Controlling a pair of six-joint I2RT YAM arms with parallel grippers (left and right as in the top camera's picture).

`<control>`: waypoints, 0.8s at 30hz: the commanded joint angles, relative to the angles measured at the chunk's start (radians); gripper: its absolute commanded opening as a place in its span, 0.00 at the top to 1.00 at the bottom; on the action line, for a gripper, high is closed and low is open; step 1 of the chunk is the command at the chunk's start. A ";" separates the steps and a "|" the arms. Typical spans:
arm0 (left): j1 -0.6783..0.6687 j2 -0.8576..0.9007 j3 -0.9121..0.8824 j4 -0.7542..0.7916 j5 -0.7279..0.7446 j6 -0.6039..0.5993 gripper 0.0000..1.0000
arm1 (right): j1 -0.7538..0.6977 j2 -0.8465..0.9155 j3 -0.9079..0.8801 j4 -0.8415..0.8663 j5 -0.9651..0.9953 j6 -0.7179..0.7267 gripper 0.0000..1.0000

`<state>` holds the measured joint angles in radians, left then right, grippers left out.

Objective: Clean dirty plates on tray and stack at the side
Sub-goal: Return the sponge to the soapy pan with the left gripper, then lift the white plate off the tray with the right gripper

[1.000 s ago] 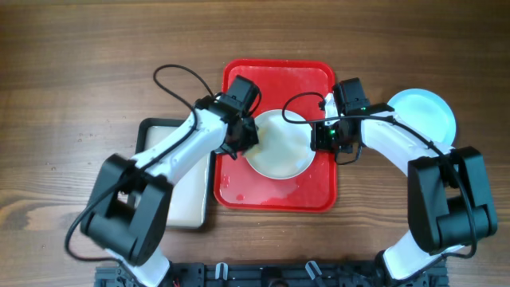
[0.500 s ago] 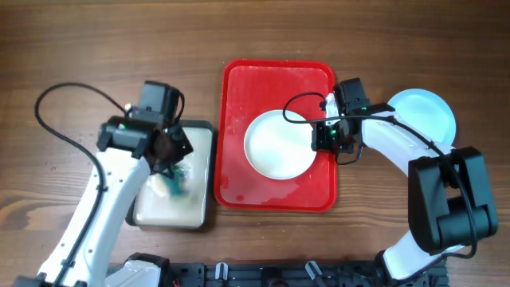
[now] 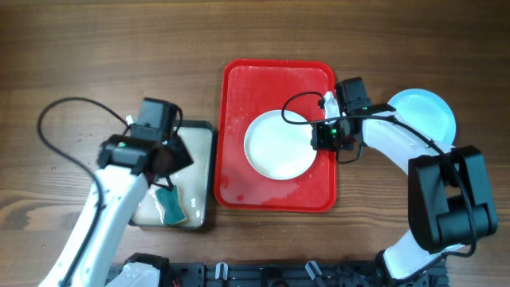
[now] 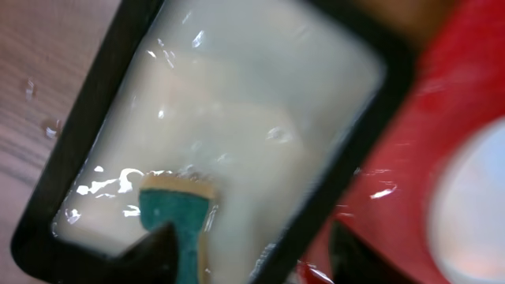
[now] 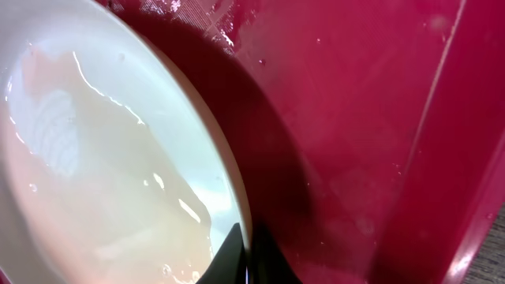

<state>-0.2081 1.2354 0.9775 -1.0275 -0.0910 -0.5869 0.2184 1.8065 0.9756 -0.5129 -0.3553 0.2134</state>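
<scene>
A white plate [image 3: 279,145] lies on the red tray [image 3: 275,76], wet and glossy. My right gripper [image 3: 320,135] is shut on its right rim; in the right wrist view the fingertips [image 5: 237,254] pinch the plate [image 5: 102,158] edge over the tray [image 5: 363,118]. A light blue plate [image 3: 422,112] rests on the table to the right of the tray. My left gripper [image 3: 169,169] hangs open over the metal pan. In the left wrist view its gripper [image 4: 252,264] has wide-apart jaws with nothing between them.
The dark-rimmed metal pan [image 3: 195,126] holds pale liquid left of the tray. A teal sponge [image 3: 170,209] lies loose in it, also in the left wrist view as the sponge [image 4: 177,209]. Water drops dot the wood beside the pan [image 4: 79,158].
The left arm swung from the white plate over to the pan, then opened and dropped the teal sponge into it. The right gripper kept its hold on the plate rim.
</scene>
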 commanded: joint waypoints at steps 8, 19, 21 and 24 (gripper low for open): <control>0.005 -0.198 0.088 -0.001 0.076 0.077 0.00 | 0.234 -0.497 -0.011 -0.128 0.548 0.074 0.96; 0.005 -0.188 0.088 0.010 0.076 0.079 0.00 | 0.591 -0.565 -0.011 -0.071 1.125 -0.042 0.96; 0.005 -0.188 0.088 0.010 0.076 0.079 0.00 | 0.642 -0.565 -0.011 -0.070 1.222 -0.055 0.96; 0.005 -0.188 0.088 0.010 0.076 0.079 0.00 | 0.698 -0.565 -0.011 -0.071 1.289 -0.075 0.96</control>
<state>-0.2081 1.0470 1.0546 -1.0210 -0.0277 -0.5278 0.8791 1.2453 0.9577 -0.5900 0.8101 0.1673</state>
